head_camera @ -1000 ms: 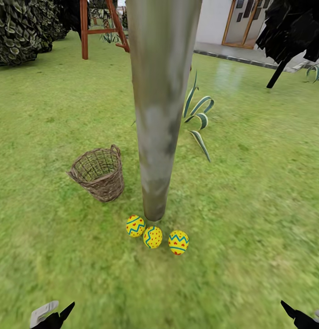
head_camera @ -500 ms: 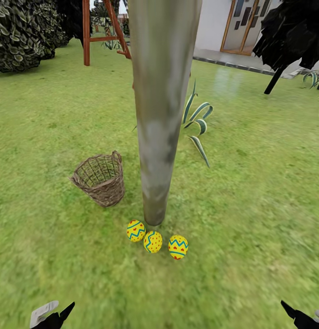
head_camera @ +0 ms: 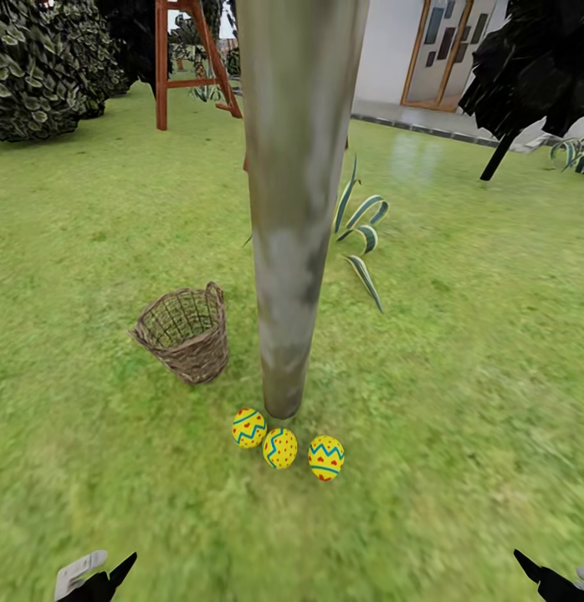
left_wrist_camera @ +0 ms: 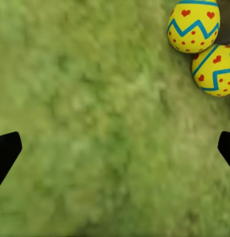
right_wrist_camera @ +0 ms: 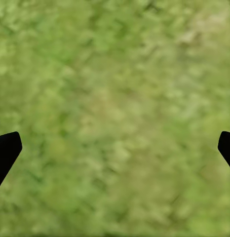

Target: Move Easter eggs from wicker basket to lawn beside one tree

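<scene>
— Left to right?
— Wicker basket [head_camera: 183, 333] on the lawn [head_camera: 459, 351], seemingly empty; tree [head_camera: 294, 209]; three Easter eggs [head_camera: 279, 447] at its foot, ahead of both grippers, nearer the left.
— Arms?
— Held low. Left gripper [left_wrist_camera: 115, 150] spread wide, holding nothing; right gripper [right_wrist_camera: 115, 150] likewise.

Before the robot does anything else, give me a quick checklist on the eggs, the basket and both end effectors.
1. Three Easter eggs lying on the lawn: ok.
2. All three close to the foot of the same tree: ok.
3. Wicker basket holds no egg: looks ok through the open top; the bottom is only partly visible.
4. Left end effector open, holding nothing: ok.
5. Right end effector open, holding nothing: ok.
</scene>
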Motion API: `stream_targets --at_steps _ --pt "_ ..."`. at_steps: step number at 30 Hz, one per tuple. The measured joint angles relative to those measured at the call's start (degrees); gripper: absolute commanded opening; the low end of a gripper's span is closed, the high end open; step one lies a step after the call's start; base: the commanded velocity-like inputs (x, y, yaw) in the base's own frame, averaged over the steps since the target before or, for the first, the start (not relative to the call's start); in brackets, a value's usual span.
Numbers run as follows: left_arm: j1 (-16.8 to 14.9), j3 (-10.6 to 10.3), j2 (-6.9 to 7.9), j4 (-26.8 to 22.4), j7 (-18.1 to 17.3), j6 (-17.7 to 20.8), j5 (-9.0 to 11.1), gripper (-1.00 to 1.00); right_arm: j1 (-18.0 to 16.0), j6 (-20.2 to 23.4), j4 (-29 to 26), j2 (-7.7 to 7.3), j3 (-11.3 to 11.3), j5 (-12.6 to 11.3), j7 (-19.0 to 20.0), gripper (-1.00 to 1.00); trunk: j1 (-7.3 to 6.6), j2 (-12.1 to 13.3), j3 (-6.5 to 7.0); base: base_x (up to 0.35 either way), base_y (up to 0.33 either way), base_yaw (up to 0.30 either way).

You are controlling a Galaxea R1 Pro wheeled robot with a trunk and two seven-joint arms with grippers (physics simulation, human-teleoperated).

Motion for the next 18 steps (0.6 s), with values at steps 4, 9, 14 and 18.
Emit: stream_targets --at_steps 4,9,14,18 --pt "0.0 0.0 0.0 0.0 0.0 0.0 0.0 1.0 0.0 0.0 0.0 0.01 0.0 0.0 0.0 1.0 0.0 0.0 0.38 0.0 0.0 0.0" --pt "0.0 0.0 0.0 0.0 0.0 0.0 0.0 1.0 0.0 0.0 0.0 0.0 0.0 0.0 0.0 1.0 0.0 0.0 0.84 0.0 0.0 0.0" --pt "0.0 -0.1 0.0 0.0 0.0 0.0 0.0 1.0 0.0 0.0 0.0 0.03 0.0 0.0 0.0 1.0 0.0 0.0 1.31 0.0 0.0 0.0" --pt "0.0 -0.1 0.0 0.0 0.0 0.0 0.0 1.0 0.0 0.0 0.0 0.02 0.0 0.0 0.0 1.0 0.0 0.0 1.69 0.0 0.0 0.0"
